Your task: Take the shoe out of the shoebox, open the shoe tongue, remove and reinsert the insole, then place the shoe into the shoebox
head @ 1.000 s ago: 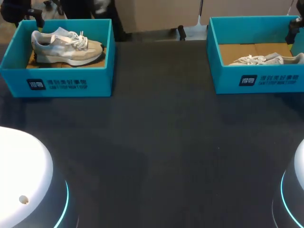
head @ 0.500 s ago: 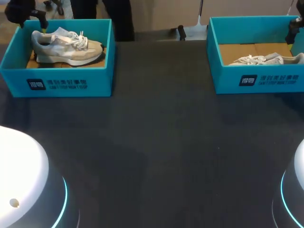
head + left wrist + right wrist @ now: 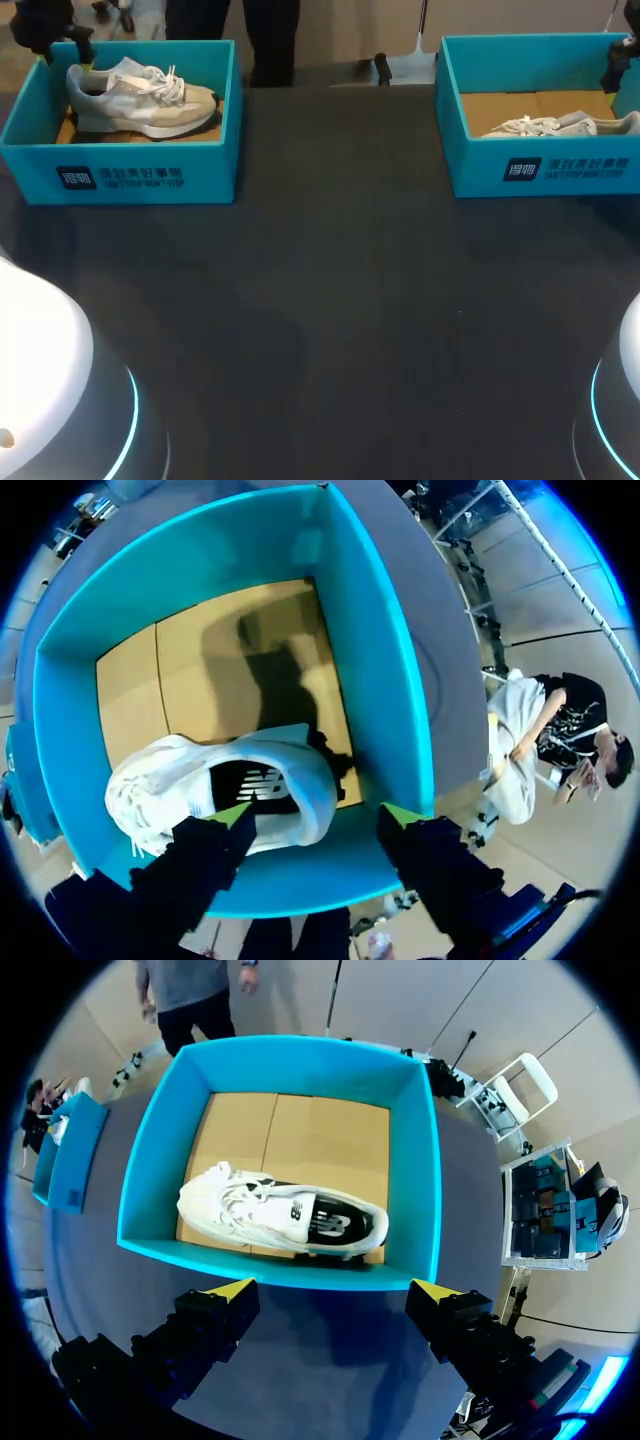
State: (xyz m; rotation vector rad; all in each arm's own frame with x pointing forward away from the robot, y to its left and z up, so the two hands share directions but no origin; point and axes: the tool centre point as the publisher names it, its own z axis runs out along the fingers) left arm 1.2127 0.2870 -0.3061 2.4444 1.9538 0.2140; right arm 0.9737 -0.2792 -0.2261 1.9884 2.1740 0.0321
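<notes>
The ten o'clock shoebox (image 3: 120, 178) and the two o'clock shoebox (image 3: 570, 168) each carry a printed front label, too small to read.

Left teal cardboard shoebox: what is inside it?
One white and beige sneaker, upright on the brown cardboard floor. The floor under it is covered; its dark insole shows only at the heel opening.

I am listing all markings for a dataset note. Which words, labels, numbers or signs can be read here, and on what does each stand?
Left shoebox, front wall: dark square sign and two dark print lines, too blurred to read.
Right shoebox, front wall: the same print, too blurred.
Left shoe, insole: white logo, no readable word.
Right shoe, insole: small white logo, too small to read.
No numbers seen.
</notes>
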